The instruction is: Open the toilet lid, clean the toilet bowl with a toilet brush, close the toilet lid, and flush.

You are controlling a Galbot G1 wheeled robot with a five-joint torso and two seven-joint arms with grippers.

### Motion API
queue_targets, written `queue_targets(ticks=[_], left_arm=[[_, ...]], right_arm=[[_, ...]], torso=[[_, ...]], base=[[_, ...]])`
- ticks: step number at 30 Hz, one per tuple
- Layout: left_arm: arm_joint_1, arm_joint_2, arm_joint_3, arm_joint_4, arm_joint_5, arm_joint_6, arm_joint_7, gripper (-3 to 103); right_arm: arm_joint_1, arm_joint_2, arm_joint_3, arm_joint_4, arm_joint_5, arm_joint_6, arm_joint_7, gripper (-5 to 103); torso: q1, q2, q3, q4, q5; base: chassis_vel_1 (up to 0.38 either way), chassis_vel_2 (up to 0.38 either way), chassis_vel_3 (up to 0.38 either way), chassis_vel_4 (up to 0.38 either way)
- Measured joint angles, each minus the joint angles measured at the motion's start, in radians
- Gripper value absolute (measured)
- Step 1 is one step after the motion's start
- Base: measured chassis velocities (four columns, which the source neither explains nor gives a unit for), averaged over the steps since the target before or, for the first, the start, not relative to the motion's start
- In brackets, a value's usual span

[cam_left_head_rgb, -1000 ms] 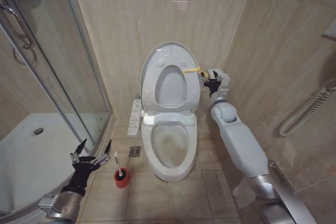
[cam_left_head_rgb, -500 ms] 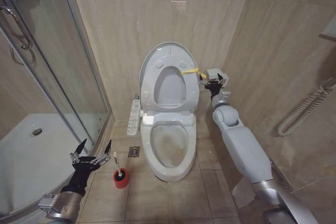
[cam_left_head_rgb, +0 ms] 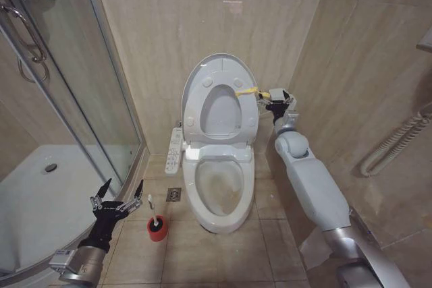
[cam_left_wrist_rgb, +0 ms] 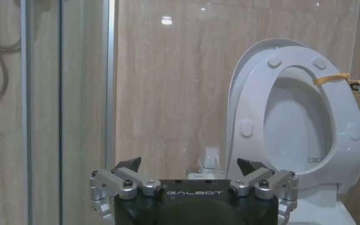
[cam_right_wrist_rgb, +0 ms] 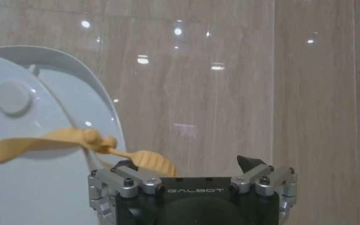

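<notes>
The toilet lid (cam_left_head_rgb: pixel 214 63) stands raised against the back wall, with the ring seat (cam_left_head_rgb: pixel 192 109) upright in front of it. A yellow strap (cam_left_head_rgb: pixel 248 90) runs from their right edge. My right gripper (cam_left_head_rgb: pixel 277 102) hovers open just right of that strap; in the right wrist view the strap's ribbed tab (cam_right_wrist_rgb: pixel 147 162) lies beside one finger of the right gripper (cam_right_wrist_rgb: pixel 188 164). The toilet bowl (cam_left_head_rgb: pixel 216 216) is uncovered and shows brownish stains. The toilet brush (cam_left_head_rgb: pixel 150 203) stands in a red cup (cam_left_head_rgb: pixel 157 228) on the floor. My left gripper (cam_left_head_rgb: pixel 118 196) is open just left of it, also seen as the left gripper (cam_left_wrist_rgb: pixel 189 166).
A glass shower screen (cam_left_head_rgb: pixel 81 92) and white shower tray (cam_left_head_rgb: pixel 40 200) fill the left side. A control panel (cam_left_head_rgb: pixel 174 150) sticks out at the bowl's left, with a floor drain (cam_left_head_rgb: pixel 173 195) below it. Tiled walls close in behind and to the right, where a ribbed hose (cam_left_head_rgb: pixel 395 143) hangs.
My right gripper has risen slightly and drifted a little right of the yellow strap. The lid, the brush and my left gripper have stayed put.
</notes>
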Motion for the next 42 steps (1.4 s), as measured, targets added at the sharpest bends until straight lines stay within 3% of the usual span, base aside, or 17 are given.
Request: queue_targets(ticks=[27, 42], left_arm=[[0.000, 0.000, 0.000, 0.000, 0.000, 0.000, 0.000, 100], [0.000, 0.000, 0.000, 0.000, 0.000, 0.000, 0.000, 100]], right_arm=[[-0.122, -0.093, -0.005, 0.138, -0.005, -0.004, -0.031, 100], [-0.122, -0.079, -0.053, 0.161, -0.001, -0.008, -0.029, 100]], torso=[[0.000, 0.000, 0.000, -0.0010, 0.0001], [0.000, 0.000, 0.000, -0.0010, 0.0000]], base=[[0.000, 0.000, 0.000, 0.000], [0.000, 0.000, 0.000, 0.000]])
